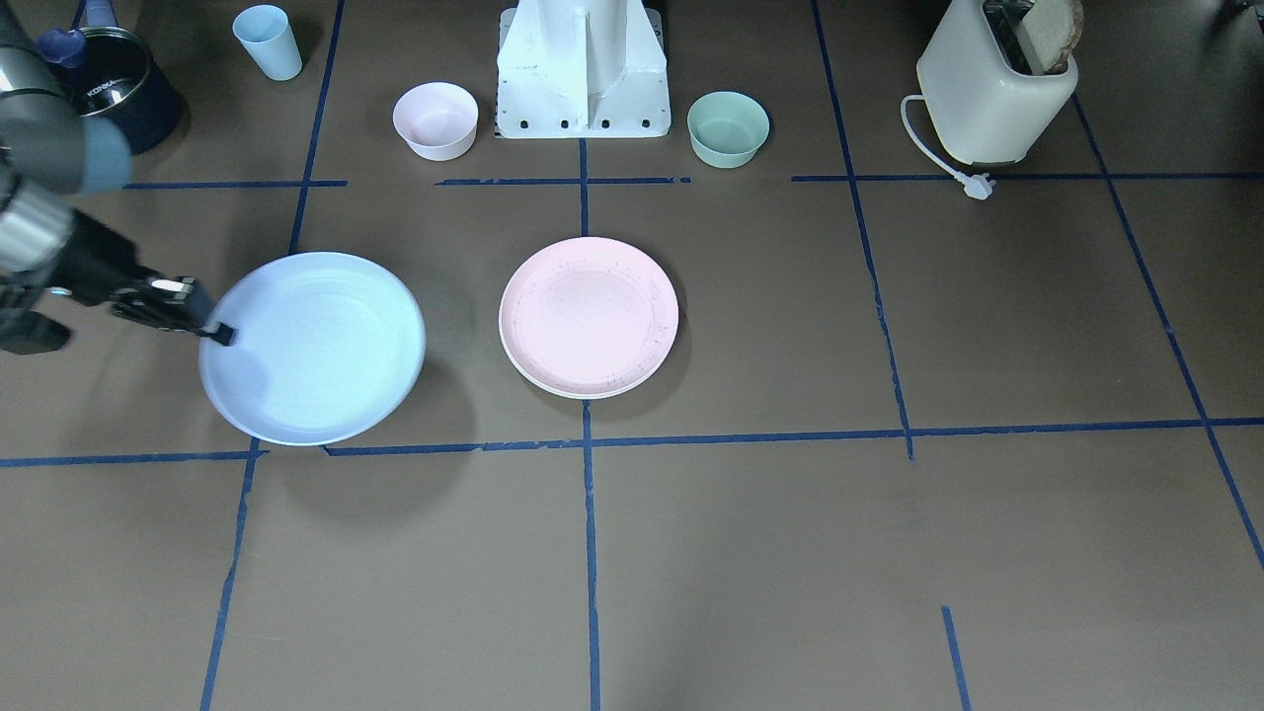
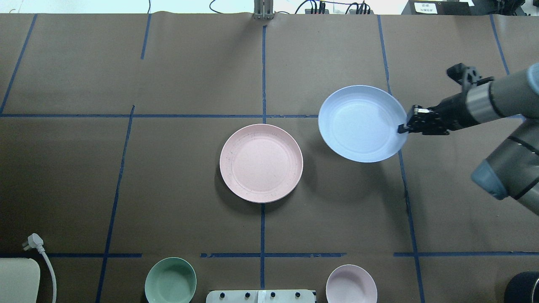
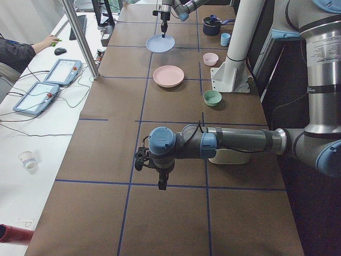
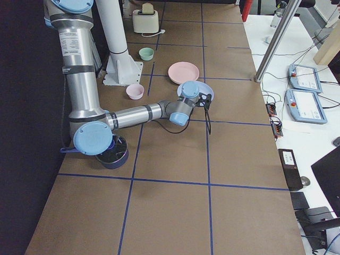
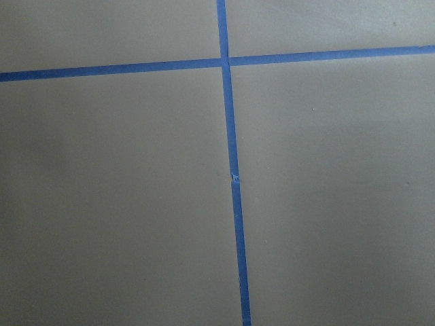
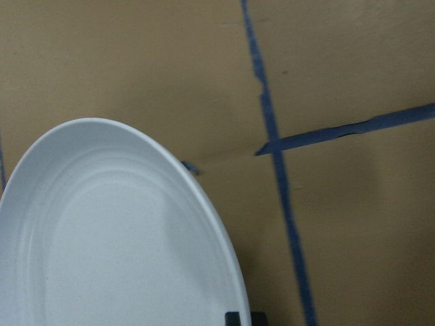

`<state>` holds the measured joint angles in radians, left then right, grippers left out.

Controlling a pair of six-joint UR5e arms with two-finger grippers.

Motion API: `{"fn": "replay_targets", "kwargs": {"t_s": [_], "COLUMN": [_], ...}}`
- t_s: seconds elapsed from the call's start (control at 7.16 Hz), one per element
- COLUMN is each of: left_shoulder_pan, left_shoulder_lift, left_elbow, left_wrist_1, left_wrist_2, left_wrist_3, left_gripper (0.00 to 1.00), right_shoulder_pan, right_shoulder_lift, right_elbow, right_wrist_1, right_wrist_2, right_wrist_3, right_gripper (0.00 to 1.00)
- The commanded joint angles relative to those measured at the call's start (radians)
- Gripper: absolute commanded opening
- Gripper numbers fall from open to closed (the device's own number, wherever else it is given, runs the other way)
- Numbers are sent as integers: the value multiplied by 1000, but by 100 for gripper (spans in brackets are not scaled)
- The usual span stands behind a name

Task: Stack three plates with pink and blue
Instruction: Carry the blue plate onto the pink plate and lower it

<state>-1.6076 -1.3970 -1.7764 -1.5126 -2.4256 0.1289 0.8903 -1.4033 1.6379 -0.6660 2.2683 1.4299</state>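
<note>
- The pale blue plate (image 1: 316, 351) is in my right hand (image 1: 219, 333), which pinches its rim on the side toward the worktop's right end. The plate's shadow falls clear of it, so I judge it lifted off the surface.
- It hangs between the middle of the worktop (image 1: 790, 553) and its right end, near the pink plate (image 1: 589, 314) but not over it.
- The pink plate sits in the middle of the worktop, nested on the cream-white plate (image 1: 585, 394), of which only a thin pale rim shows on the operators' side.
- As I read it, two of the three are stacked, and the blue one is left to carry across, centre over the pink and set down.
- My left hand (image 3: 162, 184) points down over bare worktop toward the left end, well apart from the plates. I cannot tell whether it is spread or pressed together, and its wrist camera shows only brown paper and blue tape.
- Along the robot's edge stand a pink bowl (image 1: 435, 119) and a mint bowl (image 1: 728, 127), one either side of the base. A blue cup (image 1: 268, 41) is toward the right corner and a toaster (image 1: 997, 89) toward the left corner.
</note>
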Motion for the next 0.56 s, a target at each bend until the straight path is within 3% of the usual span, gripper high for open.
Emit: {"fn": "replay_targets", "kwargs": {"t_s": [0.0, 0.42], "left_shoulder_pan": [0, 0], "left_shoulder_lift": [0, 0], "left_elbow": [2, 5], "left_wrist_1": [0, 0], "left_wrist_2": [-1, -1], "left_wrist_3": [-2, -2], "left_gripper": [100, 100], "right_shoulder_pan": [-179, -381], "right_shoulder_lift": [119, 262], "right_elbow": [104, 109], "right_wrist_1": [-225, -366], "right_wrist_2": [-201, -416], "right_wrist_3": [69, 167], "right_gripper": [0, 0]}}
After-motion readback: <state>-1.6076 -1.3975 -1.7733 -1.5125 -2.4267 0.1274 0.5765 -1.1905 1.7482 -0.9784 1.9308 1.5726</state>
